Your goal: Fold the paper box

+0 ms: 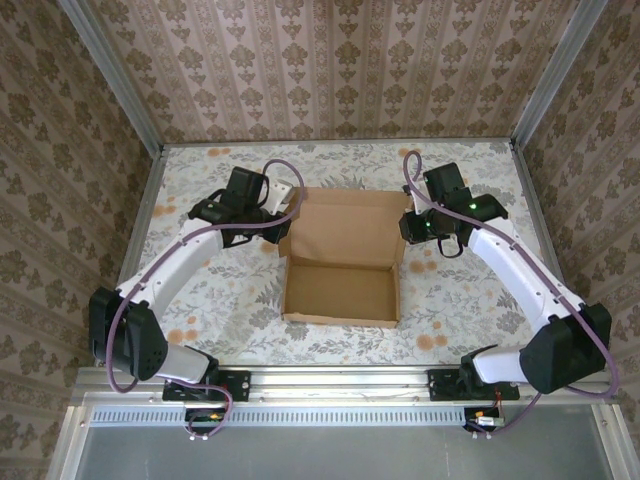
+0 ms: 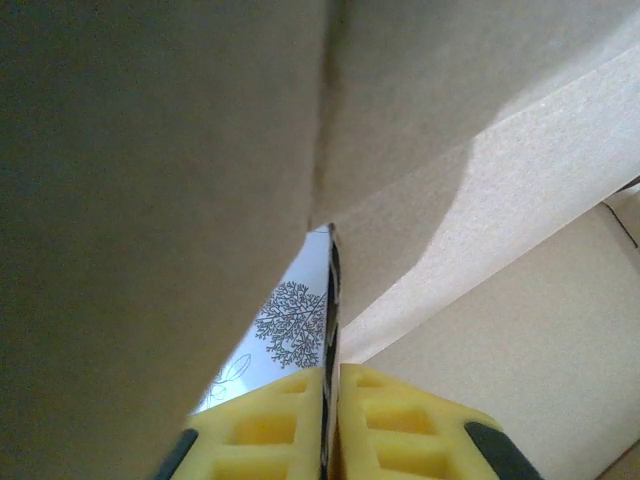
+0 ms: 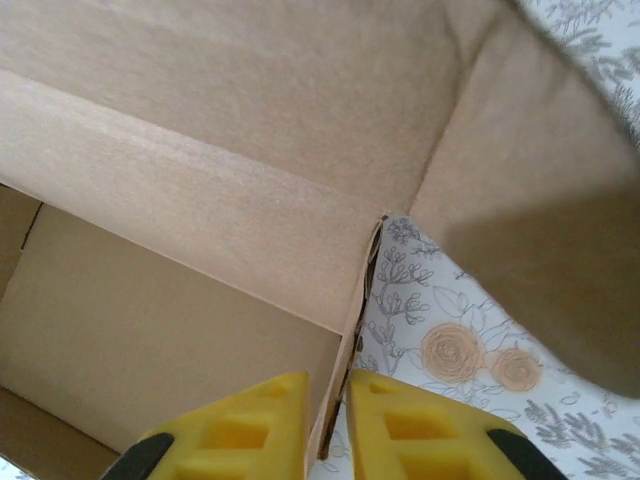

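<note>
My left claw [image 2: 331, 390] is pinching the left side wall of the paper box [image 1: 340, 262], and my right claw [image 3: 328, 392] is open around the edge of the right wall, the box sitting open mid-desk between the arms. I'd raise both walls together along their creases, gripping lightly so the cardboard doesn't buckle. The desk [image 1: 215, 295] wears a floral cover, with patterned wallpaper [image 1: 330, 60] all around.
</note>
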### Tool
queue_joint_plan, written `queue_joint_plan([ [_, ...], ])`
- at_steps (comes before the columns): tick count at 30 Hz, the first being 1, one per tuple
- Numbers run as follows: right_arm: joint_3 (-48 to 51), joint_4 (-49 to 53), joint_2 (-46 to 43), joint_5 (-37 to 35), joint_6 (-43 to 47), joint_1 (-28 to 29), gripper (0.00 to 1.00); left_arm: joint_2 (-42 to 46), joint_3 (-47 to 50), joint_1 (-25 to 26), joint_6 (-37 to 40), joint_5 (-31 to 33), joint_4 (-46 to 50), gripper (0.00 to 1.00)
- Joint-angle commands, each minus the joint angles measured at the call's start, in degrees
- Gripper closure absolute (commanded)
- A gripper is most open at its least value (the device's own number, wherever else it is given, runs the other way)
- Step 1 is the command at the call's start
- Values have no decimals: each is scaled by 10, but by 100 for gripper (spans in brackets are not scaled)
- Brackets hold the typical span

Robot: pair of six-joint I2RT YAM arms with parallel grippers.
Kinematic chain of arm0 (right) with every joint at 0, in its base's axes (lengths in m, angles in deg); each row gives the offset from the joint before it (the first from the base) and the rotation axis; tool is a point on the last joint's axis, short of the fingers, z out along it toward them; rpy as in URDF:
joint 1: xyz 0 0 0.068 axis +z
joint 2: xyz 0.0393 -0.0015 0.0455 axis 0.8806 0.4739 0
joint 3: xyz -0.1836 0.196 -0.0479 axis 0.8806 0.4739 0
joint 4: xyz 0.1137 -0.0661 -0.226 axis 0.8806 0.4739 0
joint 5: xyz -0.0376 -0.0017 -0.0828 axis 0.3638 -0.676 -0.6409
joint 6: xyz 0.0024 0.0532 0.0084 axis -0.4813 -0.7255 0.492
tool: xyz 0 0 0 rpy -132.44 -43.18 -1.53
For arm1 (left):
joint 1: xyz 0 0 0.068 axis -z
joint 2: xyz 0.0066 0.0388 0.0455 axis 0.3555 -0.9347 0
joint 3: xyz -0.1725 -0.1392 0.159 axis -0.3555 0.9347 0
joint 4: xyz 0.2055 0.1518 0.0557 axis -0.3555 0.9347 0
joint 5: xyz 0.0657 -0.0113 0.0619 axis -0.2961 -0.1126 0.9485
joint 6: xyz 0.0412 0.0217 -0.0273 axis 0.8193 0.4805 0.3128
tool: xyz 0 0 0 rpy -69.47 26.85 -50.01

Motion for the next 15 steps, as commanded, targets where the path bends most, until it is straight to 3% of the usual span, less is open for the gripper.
queue_joint_plan([
  [1, -6, 20, 11, 2, -33, 4, 77, 14, 7, 9, -15, 6, -6, 90],
  [15, 11, -17, 23, -18, -73, 4, 78, 22, 21, 10, -34, 12, -20, 90],
])
